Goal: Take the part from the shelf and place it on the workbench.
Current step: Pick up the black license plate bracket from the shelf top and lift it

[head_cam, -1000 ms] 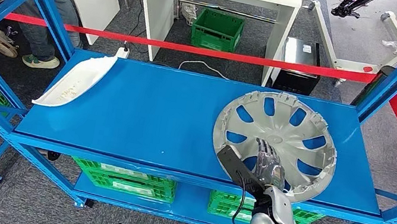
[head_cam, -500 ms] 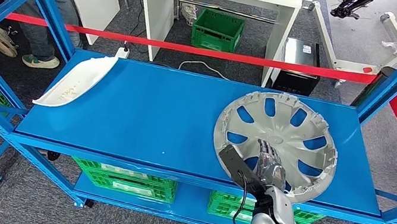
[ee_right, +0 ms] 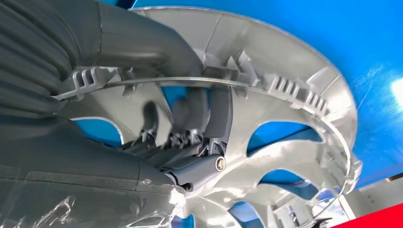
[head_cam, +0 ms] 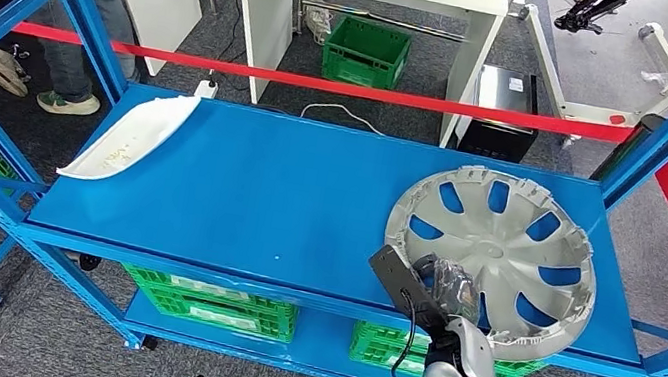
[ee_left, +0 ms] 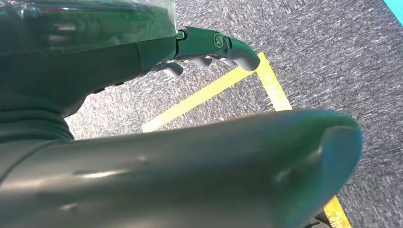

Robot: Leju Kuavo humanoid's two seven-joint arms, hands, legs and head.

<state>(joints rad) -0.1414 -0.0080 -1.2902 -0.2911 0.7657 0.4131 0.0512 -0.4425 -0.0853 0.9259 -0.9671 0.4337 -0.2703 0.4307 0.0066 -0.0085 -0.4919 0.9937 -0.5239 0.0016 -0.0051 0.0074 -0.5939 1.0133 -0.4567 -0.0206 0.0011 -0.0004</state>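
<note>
the right robot hand (head_cam: 449, 286) grips the near rim of the silver hubcap (head_cam: 501, 256), its fingers (ee_right: 209, 118) hooked through a spoke opening, at the front right corner of the blue shelf (head_cam: 287, 201), its far edge tilted up, while the left robot hand (ee_left: 209, 47) hangs with fingers open, holding nothing.

The blue shelf (head_cam: 287, 201) carries a silver wheel cover (head_cam: 501, 256) at its near right (tilted, rim raised) and a white panel (head_cam: 130, 138) far left.
</note>
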